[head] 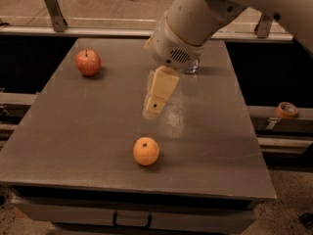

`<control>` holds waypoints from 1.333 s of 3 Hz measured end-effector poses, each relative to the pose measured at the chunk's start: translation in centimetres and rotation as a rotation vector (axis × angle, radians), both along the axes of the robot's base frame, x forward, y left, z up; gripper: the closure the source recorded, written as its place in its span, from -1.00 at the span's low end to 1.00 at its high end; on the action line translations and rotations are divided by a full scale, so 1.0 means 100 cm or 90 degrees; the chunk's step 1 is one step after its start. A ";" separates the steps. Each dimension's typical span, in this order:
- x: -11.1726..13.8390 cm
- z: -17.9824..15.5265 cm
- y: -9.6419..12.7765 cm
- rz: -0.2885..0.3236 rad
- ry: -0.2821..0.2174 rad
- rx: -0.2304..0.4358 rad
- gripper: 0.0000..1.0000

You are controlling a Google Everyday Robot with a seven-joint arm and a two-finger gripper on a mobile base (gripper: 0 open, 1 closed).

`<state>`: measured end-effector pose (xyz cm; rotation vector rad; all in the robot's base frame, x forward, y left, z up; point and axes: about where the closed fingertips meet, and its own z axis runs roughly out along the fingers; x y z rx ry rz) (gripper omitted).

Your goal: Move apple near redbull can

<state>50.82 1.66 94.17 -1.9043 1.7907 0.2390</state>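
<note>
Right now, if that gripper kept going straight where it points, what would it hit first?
Probably the bare table, just short of the orange. The gripper hangs over the table's middle, pointing down toward that fruit; depth is unclear, so it might touch the orange instead.

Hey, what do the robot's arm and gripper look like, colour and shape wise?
The arm is bulky, rounded and off-white, ending in a thick cylindrical wrist with a small slotted vent grille. The gripper, over the middle of the grey table, is a pale cream, blocky piece tapering to its tip, with a small dark round mark. No cables or lettering show.
</note>
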 end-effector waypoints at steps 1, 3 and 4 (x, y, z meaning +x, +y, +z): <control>0.000 0.000 0.000 0.000 0.000 0.000 -1.00; 0.023 -0.019 0.049 0.036 0.012 0.076 -1.00; 0.077 -0.036 0.097 0.043 0.005 0.149 -1.00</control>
